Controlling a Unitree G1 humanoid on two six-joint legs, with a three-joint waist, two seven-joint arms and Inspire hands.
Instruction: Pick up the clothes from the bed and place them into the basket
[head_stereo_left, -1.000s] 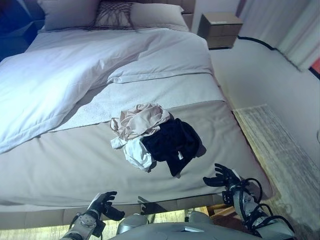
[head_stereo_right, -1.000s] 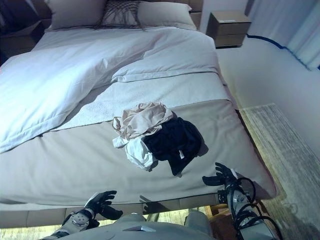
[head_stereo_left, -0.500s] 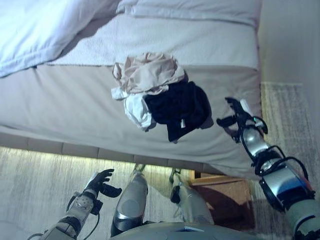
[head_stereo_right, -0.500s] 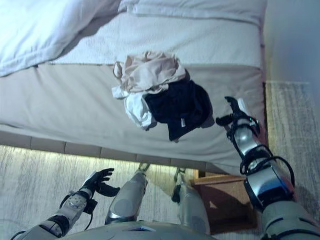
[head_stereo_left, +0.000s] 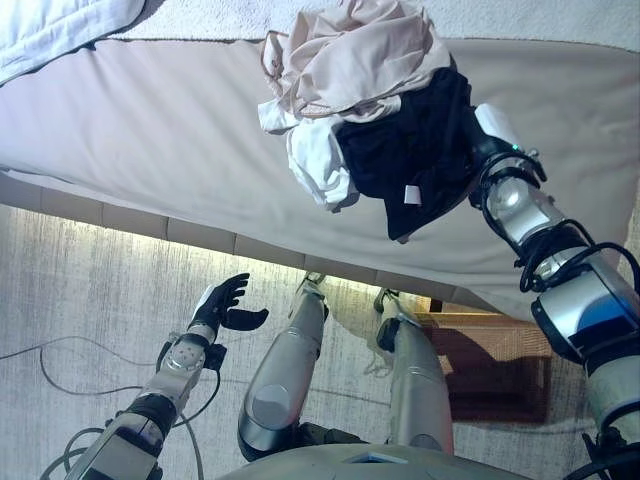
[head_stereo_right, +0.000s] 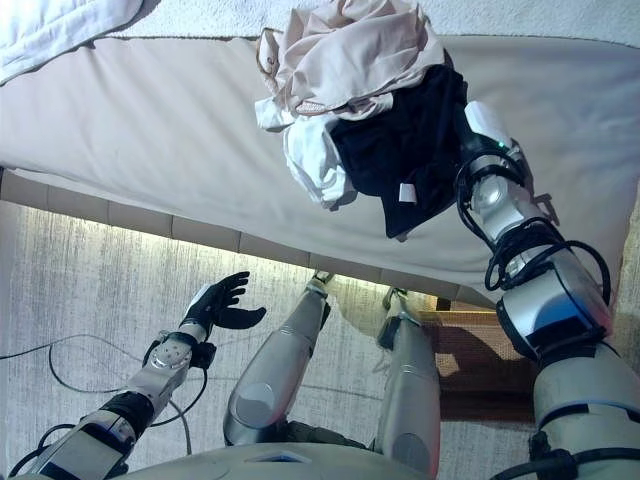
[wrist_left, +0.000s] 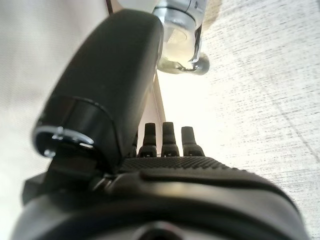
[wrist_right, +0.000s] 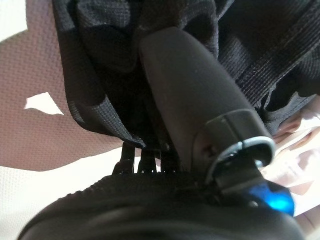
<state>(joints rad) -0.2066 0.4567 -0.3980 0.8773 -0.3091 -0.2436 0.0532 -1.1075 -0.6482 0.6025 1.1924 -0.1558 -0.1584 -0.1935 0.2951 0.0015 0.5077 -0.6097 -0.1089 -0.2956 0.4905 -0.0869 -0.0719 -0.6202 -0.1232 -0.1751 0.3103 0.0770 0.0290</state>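
Observation:
A heap of clothes lies on the bed's taupe cover: a beige garment on top, a white one at the near left and a black one at the near right. My right hand is at the black garment's right edge. In the right wrist view its thumb lies on the black cloth and the fingertips show below its edge. My left hand hangs low over the floor, fingers straight and empty.
The bed's near edge crosses the view, with grey carpet below it. A brown box-like container stands on the floor under the bed's near right corner. A white duvet covers the far left.
The camera has tilted down towards the floor. My right hand has reached forward from beside the heap into the black garment's edge. The left hand stays low and open.

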